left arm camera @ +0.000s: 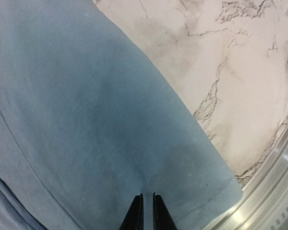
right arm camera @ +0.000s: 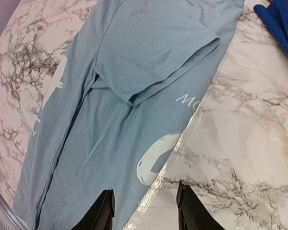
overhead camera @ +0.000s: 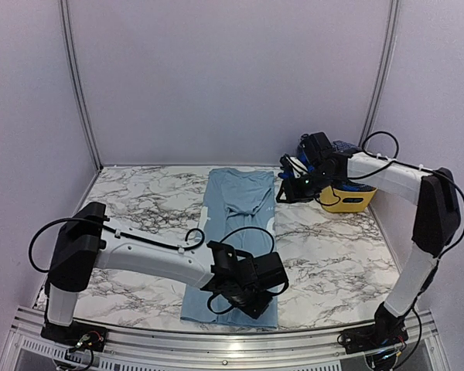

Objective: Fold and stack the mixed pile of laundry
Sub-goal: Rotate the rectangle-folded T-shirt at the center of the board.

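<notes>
**Left gripper just above the T-shirt's near hem, ready for the lengthwise fold**

Near left, the left gripper (left arm camera: 145, 213) is empty and starting to open over flat cloth close to a hem corner of the pale T-shirt (overhead camera: 236, 201). The shirt lies as a long strip down the middle of the marble table (overhead camera: 139, 201), sleeves tucked in. To fold well, I judge the hem should rise low and travel straight toward the far end, edges matched and the strip not dragged askew. Far right, the right gripper (right arm camera: 144, 189) hovers released beside the shirt's far right edge, free to pin it. The royal-blue piece (right arm camera: 281, 24) waits by the yellow basket (overhead camera: 352, 202).
</notes>
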`<state>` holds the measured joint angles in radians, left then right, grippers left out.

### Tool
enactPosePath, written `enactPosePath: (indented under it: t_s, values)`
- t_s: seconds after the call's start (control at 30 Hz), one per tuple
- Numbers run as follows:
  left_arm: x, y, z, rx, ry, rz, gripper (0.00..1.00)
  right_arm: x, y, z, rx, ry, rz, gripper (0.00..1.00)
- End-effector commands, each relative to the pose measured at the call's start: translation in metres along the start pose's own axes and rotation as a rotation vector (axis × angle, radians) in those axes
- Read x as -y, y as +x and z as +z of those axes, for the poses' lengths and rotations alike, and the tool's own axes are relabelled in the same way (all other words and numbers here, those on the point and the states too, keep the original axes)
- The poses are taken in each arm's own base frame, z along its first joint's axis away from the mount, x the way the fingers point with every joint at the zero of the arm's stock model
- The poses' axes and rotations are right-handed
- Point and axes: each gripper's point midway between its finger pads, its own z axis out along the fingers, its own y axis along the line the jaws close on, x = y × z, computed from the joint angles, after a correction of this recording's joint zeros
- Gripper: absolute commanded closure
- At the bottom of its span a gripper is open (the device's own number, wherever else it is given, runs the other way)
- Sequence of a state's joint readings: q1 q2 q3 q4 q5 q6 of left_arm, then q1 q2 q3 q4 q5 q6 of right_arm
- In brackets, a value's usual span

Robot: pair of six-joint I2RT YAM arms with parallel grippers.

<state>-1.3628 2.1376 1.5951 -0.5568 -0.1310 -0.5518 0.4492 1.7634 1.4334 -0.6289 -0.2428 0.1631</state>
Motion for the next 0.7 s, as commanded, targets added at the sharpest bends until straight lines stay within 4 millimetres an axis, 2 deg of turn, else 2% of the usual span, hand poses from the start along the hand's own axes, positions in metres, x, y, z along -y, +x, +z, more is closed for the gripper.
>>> enactPosePath:
  t_s: [0.0,0.1,0.2,0.3,0.37,0.47,0.67]
  values:
    - [-0.016,-0.025,-0.062,0.112,-0.014,-0.147,0.87,-0.024,0.003,-0.024,0.065,-0.125,-0.015,0.59]
    - [-0.052,-0.033,-0.091,0.180,-0.052,-0.214,0.81,-0.039,0.023,-0.021,0.037,-0.187,-0.016,0.59]
    - [-0.103,-0.033,-0.094,0.198,-0.082,-0.294,0.81,-0.049,0.037,-0.007,0.005,-0.195,-0.024,0.59]
    - [-0.159,-0.045,-0.092,0.226,-0.119,-0.375,0.81,-0.051,0.034,0.013,-0.004,-0.177,-0.021,0.59]
    - [-0.192,-0.058,-0.086,0.234,-0.121,-0.427,0.81,-0.050,0.028,0.029,-0.026,-0.157,-0.014,0.60]
    - [-0.228,-0.075,-0.073,0.231,-0.124,-0.447,0.82,-0.048,0.019,0.056,-0.049,-0.126,-0.011,0.61]
    - [-0.258,-0.081,-0.022,0.141,-0.148,-0.418,0.84,-0.036,0.017,0.112,-0.107,-0.067,0.003,0.62]
